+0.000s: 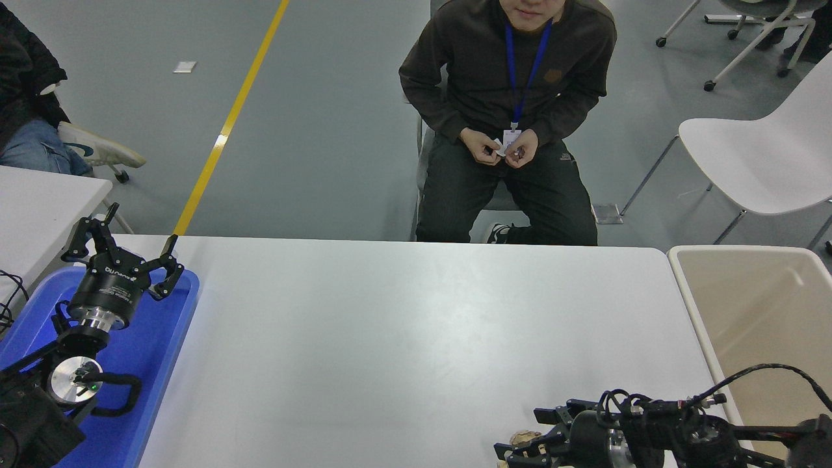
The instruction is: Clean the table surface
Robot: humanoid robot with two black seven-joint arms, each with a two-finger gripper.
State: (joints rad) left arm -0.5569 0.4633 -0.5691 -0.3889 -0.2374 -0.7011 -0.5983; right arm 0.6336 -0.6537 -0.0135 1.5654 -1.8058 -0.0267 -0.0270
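Table surface (403,325): white, spanning the middle of the view. Left gripper (123,250): parked over blue tray (166,338), fingers spread wide, empty; white lettering on body, unreadable. Right gripper (520,448): low at near edge over brown paper wad (520,439); grip cannot be told

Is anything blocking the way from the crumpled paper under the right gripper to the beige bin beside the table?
Nothing visible does. The crumpled brown paper lies at the table surface near edge, mostly hidden under the right gripper. Only bare tabletop lies between it and the beige bin at the right.
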